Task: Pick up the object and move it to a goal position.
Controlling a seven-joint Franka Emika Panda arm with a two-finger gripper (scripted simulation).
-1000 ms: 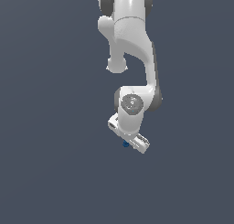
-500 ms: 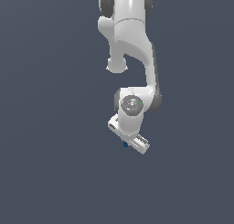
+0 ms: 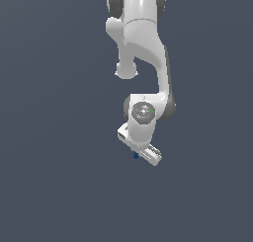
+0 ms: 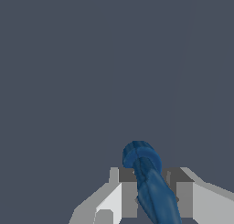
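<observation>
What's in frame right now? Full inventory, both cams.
object: 1, dark blue, between the end effector's fingers in the wrist view, its rounded end sticking out past the fingertips; in the exterior view only a tiny blue speck at the underside of the end effector.
background: plain dark grey-blue, uniform in both views; no table edge or goal marker visible.
arm: 1, white with dark grey joints, coming down from the top of the exterior view.
end effector: 1, white and grey, at the arm's lower end, fingers closed against the object on both sides.
</observation>
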